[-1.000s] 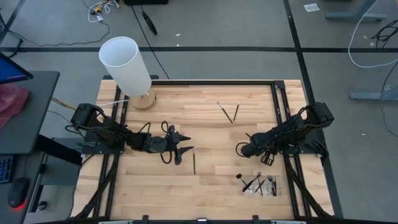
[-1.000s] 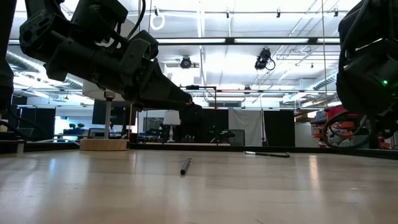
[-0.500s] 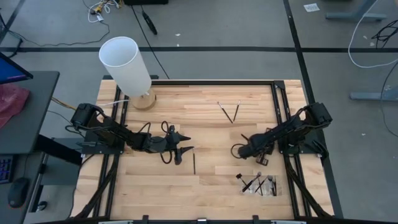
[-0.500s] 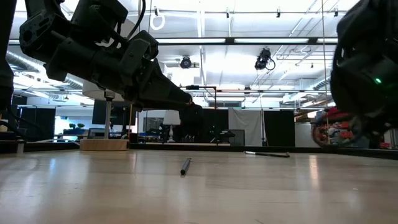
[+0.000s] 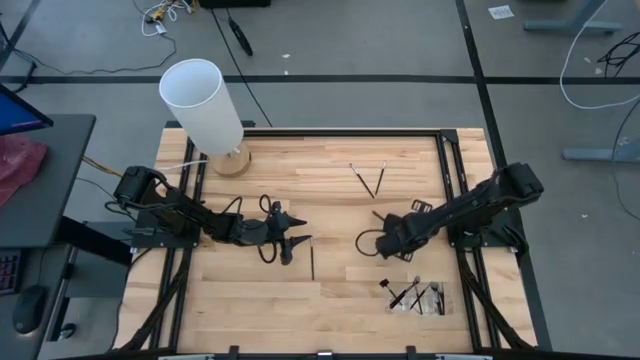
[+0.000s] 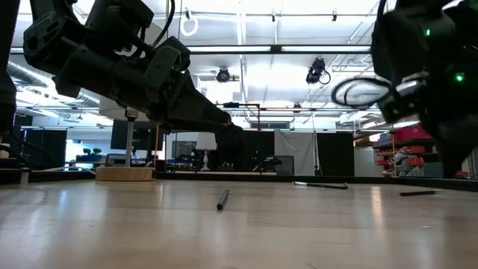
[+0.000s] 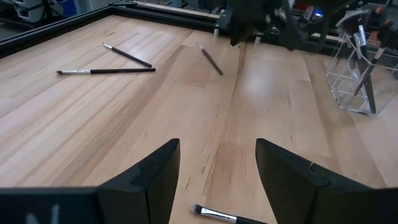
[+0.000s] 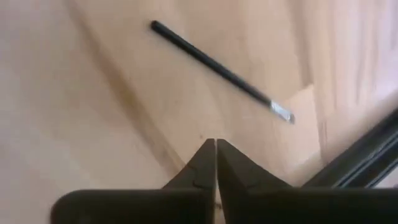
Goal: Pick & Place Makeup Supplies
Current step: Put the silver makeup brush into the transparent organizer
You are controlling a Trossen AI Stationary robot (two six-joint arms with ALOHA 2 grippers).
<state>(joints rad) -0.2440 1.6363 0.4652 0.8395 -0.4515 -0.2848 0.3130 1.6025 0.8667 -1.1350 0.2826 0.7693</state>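
Observation:
Thin dark makeup brushes lie flat on the wooden table: one (image 5: 312, 262) just in front of my left gripper (image 5: 291, 241), two in a V at the far side, and one (image 8: 217, 65) under my right gripper (image 5: 384, 238). My left gripper (image 7: 217, 168) stands open, low over the table, with a brush tip (image 7: 214, 214) on the wood below it. My right gripper (image 8: 216, 142) is shut, points steeply down above the table and holds nothing. More brushes stand in a clear holder (image 5: 422, 297) near the front right.
A tall white cylinder (image 5: 203, 105) on a round wooden base stands at the table's far left corner. A black frame (image 5: 447, 160) runs along the table's edges. Bare wood lies between the two grippers.
My right gripper has gone toward the table's left edge and upward, tipping to point more steeply down; its fingers stay shut. A brush on the table at the right has come into sight in the low view.

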